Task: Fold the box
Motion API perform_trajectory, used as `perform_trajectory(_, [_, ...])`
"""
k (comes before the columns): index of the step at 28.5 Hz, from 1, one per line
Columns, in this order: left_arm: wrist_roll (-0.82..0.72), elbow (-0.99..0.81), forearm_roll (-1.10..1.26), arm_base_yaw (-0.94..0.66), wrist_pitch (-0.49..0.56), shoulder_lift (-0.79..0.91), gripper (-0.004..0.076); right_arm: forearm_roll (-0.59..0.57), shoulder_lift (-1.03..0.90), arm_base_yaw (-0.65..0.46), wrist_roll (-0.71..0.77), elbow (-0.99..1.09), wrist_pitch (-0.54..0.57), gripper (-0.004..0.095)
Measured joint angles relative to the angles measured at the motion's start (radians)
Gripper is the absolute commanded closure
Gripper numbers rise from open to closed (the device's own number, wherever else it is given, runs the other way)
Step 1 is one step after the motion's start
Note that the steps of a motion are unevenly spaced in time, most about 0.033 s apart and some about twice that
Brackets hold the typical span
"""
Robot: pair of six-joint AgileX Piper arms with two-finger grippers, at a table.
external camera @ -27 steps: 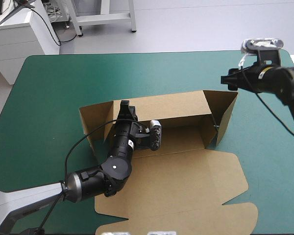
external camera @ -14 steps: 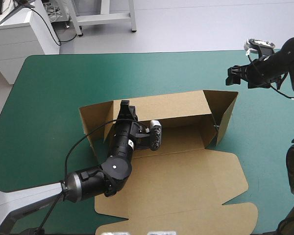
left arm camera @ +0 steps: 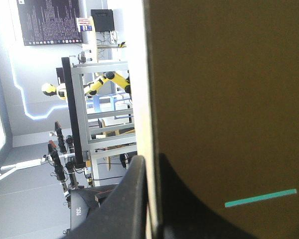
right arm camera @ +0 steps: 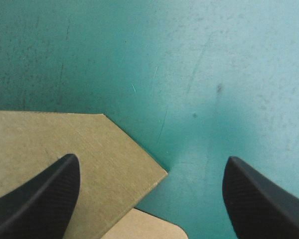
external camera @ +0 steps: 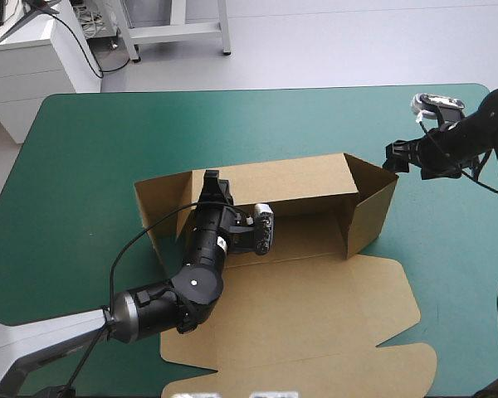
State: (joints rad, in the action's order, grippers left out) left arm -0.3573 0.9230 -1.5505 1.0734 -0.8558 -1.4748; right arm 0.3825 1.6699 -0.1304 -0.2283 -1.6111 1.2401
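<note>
The brown box lies mid-table, its back wall and right end wall raised and its lid flat toward the front edge. My left gripper is shut on the top edge of the back wall near its left end. In the left wrist view the board's edge runs between the black fingers. My right gripper hovers open just beyond the right end wall's upper corner. In the right wrist view a box corner lies under the gripper, close to one finger.
Bare teal-green cover surrounds the box at the far side, left and right. The flat lid reaches close to the table's front edge. A thin teal-green slot shows through the board in the left wrist view.
The right gripper has come down and nearer, toward the box's right end. The right end wall has swung slightly inward but is still splayed at a slant. The left arm has not moved.
</note>
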Motion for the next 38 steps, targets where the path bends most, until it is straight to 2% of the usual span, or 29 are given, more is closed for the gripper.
perform_trajectory(14, [0.0, 0.0, 0.0, 0.0, 0.002, 0.0, 0.0732, 0.032, -0.173, -0.002, -0.127, 0.274, -0.066, 0.0183])
perform_trajectory(24, [0.0, 0.0, 0.0, 0.0, 0.009, 0.0, 0.0732, 0.189, -0.182, -0.002, -0.3, 0.431, -0.09, 0.0183])
perform_trajectory(33, [0.0, 0.0, -0.001, 0.0, 0.013, 0.0, 0.0732, 0.4, -0.188, -0.003, -0.594, 0.494, -0.097, 0.0183])
perform_trajectory(38, [0.0, 0.0, -0.001, 0.0, 0.016, 0.0, 0.0732, 0.428, -0.188, -0.003, -0.639, 0.51, -0.114, 0.0183])
